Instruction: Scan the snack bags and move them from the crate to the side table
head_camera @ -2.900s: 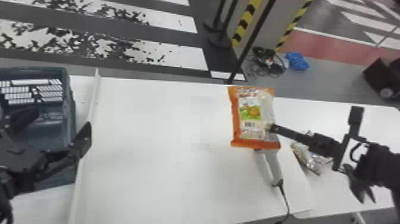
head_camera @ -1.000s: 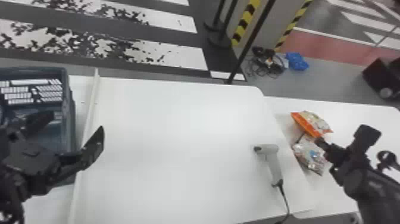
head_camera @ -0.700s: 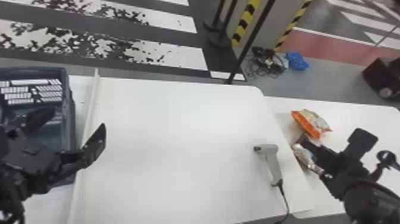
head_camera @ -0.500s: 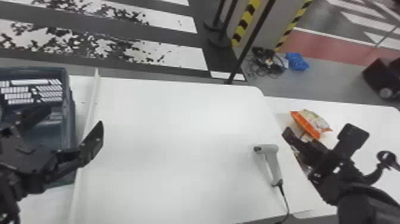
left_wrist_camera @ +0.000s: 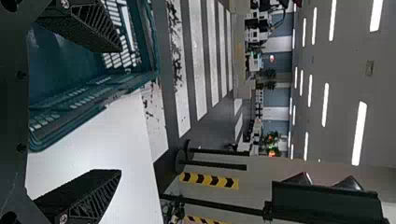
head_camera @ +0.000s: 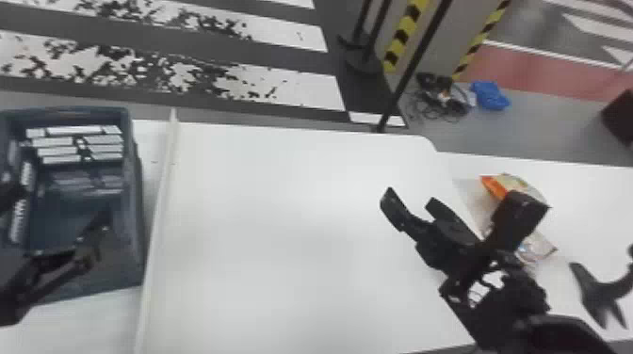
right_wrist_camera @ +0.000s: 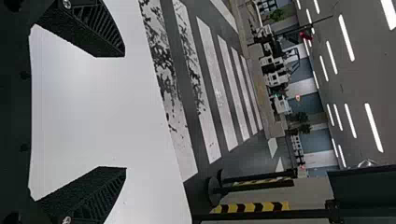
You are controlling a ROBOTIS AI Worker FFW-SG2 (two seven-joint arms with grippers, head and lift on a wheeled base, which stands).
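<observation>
My left gripper (head_camera: 57,207) is spread near the crate (head_camera: 134,212); snack bags (head_camera: 493,185) sit right of my right gripper (head_camera: 410,202), fingers spread.

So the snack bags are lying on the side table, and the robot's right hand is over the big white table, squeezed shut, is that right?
Not quite: the right hand isn't squeezed shut but wide open, as the right wrist view shows. It is over the big white table, and the snack bags are lying on the side table.
</observation>
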